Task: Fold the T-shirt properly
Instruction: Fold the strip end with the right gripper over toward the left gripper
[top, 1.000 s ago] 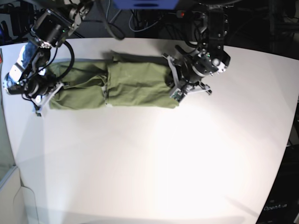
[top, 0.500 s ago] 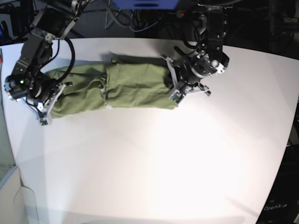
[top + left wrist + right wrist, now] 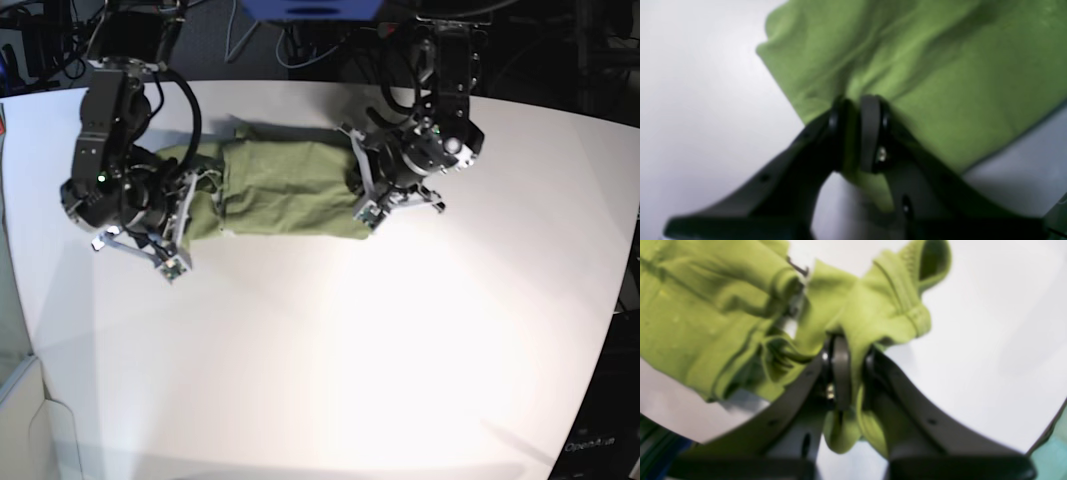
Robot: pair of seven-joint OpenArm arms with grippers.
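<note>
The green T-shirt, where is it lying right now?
In the base view the T-shirt lies as a long strip across the far side of the white table, stretched between the right gripper and the left gripper, each pinching one end.

A wide white table [image 3: 330, 360] fills most of the base view, brightly lit and glossy; behind its far edge lies dark clutter with tangled cables [image 3: 300, 45]

One T-shirt [image 3: 285, 190] lies on the tabletop [image 3: 400, 340] near its far edge, the only cloth in view. Two robot arms reach over it, one at each end of the cloth: one left gripper [image 3: 857, 133] and one right gripper [image 3: 848, 373].
</note>
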